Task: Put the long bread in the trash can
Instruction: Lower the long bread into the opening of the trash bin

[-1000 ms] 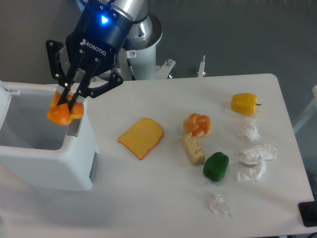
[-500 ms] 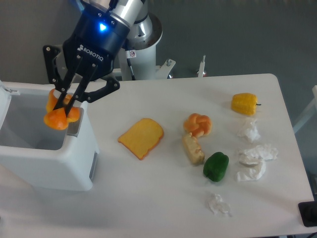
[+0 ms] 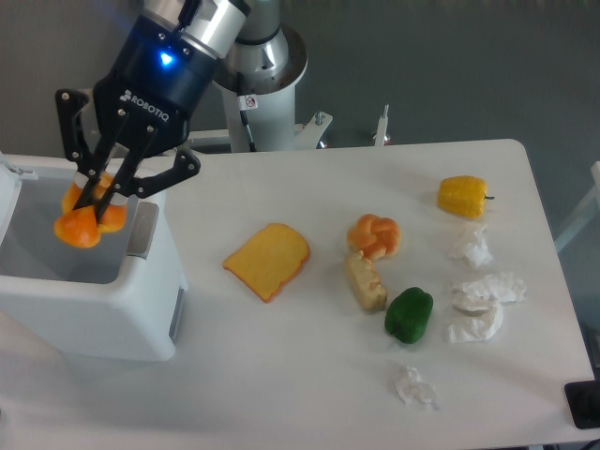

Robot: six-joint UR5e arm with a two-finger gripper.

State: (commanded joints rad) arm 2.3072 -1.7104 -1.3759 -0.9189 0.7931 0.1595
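The long bread [image 3: 79, 225], orange-yellow and smooth, hangs over the open interior of the trash can [image 3: 103, 314], a white rectangular bin at the table's left edge. My gripper [image 3: 92, 208] is shut on the bread, its black fingers clamped across the loaf's middle. The loaf points roughly toward the camera, so I see mostly its rounded ends. It sits just inside the bin's right wall, above the pale grey inside.
On the white table lie a flat toast slice [image 3: 268, 260], a knotted orange bun [image 3: 376, 234], a pale beige chunk [image 3: 366, 282], a green pepper [image 3: 409, 315], a yellow pepper [image 3: 462, 196] and several crumpled tissues [image 3: 483, 305] at the right.
The gripper has carried the long bread leftward, from above the bin's right rim to over the bin's interior. Nothing on the table has moved.
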